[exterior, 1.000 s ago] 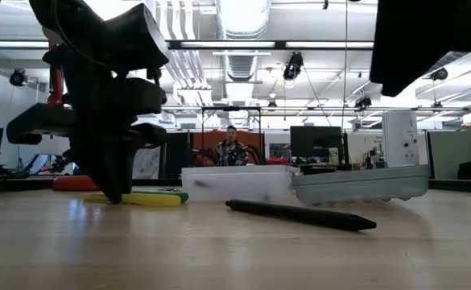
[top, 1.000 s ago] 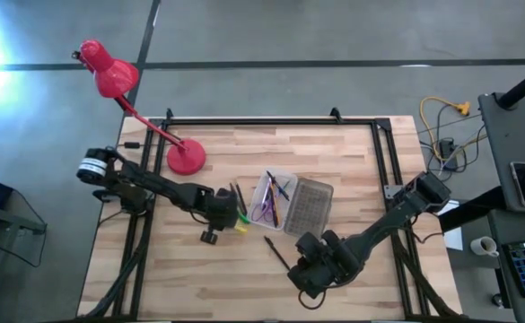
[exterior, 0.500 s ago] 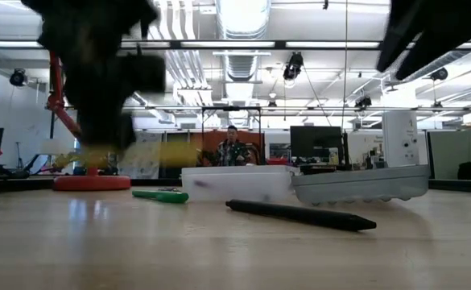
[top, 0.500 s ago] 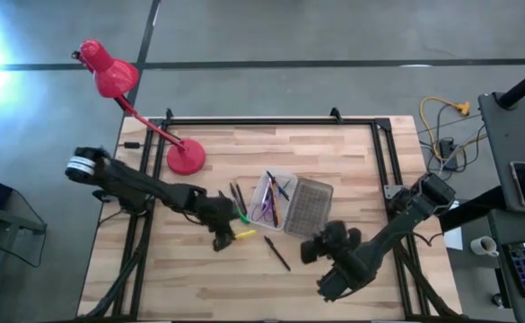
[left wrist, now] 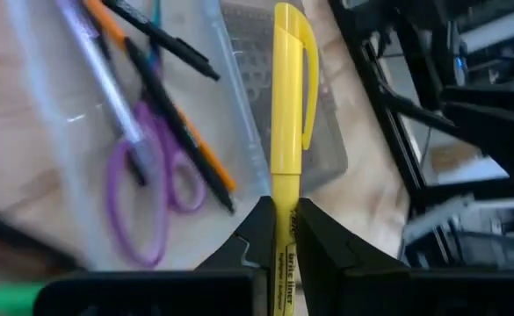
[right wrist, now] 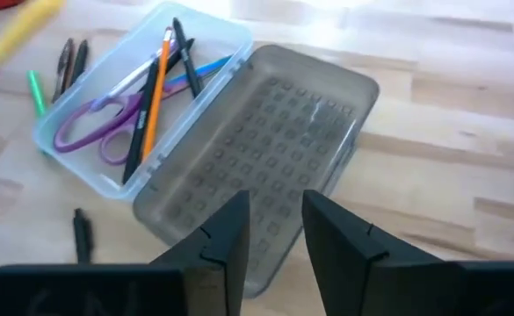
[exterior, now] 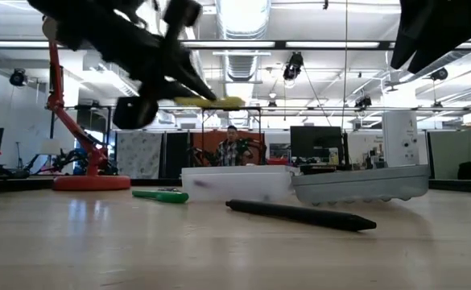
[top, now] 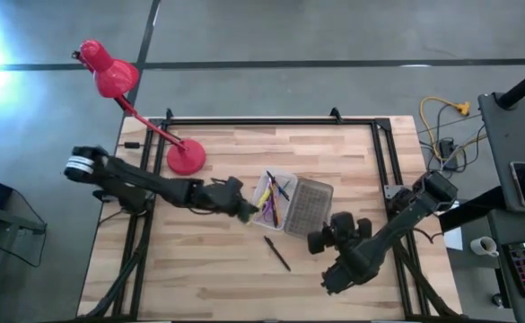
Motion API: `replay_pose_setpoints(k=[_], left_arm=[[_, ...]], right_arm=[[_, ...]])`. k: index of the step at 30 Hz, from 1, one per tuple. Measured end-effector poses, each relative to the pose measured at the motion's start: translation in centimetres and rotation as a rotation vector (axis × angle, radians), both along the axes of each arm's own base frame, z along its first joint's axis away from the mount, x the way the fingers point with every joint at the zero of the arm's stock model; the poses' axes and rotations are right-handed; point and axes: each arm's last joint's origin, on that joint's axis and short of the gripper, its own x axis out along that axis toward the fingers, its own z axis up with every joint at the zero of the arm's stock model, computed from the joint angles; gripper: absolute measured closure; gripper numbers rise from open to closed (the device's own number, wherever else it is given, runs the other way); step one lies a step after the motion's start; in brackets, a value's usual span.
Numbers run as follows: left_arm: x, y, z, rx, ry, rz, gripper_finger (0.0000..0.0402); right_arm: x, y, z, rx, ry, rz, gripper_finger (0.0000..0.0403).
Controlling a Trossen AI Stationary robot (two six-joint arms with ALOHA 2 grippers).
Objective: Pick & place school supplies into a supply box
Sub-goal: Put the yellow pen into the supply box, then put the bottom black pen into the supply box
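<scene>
Wooden tabletop below, my left gripper [left wrist: 276, 230], pinching the yellow highlighter [left wrist: 290, 105], has lifted it off the table to the supply box [top: 268, 199], so a drop comes next, while my right gripper [right wrist: 274, 230] hovers spread near the lid [right wrist: 261, 180].

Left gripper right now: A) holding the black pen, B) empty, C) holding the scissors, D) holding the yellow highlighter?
D: the left gripper is shut on the yellow highlighter, held over the supply box; the purple scissors already lie in the box.
</scene>
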Motion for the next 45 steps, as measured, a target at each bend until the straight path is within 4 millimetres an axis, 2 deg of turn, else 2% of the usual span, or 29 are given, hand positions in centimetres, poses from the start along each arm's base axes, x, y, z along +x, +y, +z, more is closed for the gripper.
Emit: replay_pose_setpoints(k=[4, 10, 16, 20, 23, 26, 28, 31, 35, 39, 45], left_arm=[[2.6, 0.3, -2.1, -0.008, 0.078, 0.062, 0.0391], [5.4, 1.2, -3.1, -0.028, 0.221, 0.222, 0.0358], [7.0, 1.5, -1.1, 0.048, 0.188, 0.200, 0.0330], [6.9, 1.7, 0.3, 0.123, 0.223, 0.148, 0.0326], [5.9, 1.0, 2.0, 0.202, 0.239, 0.065, 0.0325], [4.5, -0.7, 3.6, 0.272, 0.197, -0.050, 0.0325], [3.5, -2.0, 4.7, 0.296, 0.161, -0.104, 0.0324], [1.8, -3.7, 5.7, 0.313, 0.121, -0.163, 0.0324], [-0.1, -5.6, 5.9, 0.304, 0.096, -0.163, 0.0324], [-2.0, -6.7, 5.7, 0.306, 0.081, -0.141, 0.0324], [-5.6, -7.7, 4.9, 0.306, 0.051, -0.094, 0.0324]], right_arm=[[-0.4, -0.2, 0.2, -0.024, 0.043, 0.011, 0.0296], [-1.0, -0.1, 0.6, -0.029, 0.080, 0.047, 0.0289], [-1.5, 0.4, 0.7, -0.032, 0.085, 0.079, 0.0286], [-1.7, 0.6, 0.7, -0.058, 0.157, 0.169, 0.0290], [-1.5, 0.8, 0.6, -0.014, 0.237, 0.250, 0.0293], [-0.5, 1.1, 0.2, 0.084, 0.289, 0.364, 0.0297], [0.6, 1.3, -0.1, 0.157, 0.277, 0.429, 0.0298], [2.4, 1.0, -0.3, 0.242, 0.195, 0.438, 0.0292], [4.7, -0.2, -0.4, 0.344, 0.135, 0.441, 0.0274], [6.6, -1.3, -0.5, 0.428, 0.104, 0.495, 0.0250], [8.8, -0.6, -1.7, 0.534, 0.040, 0.537, 0.0209]])
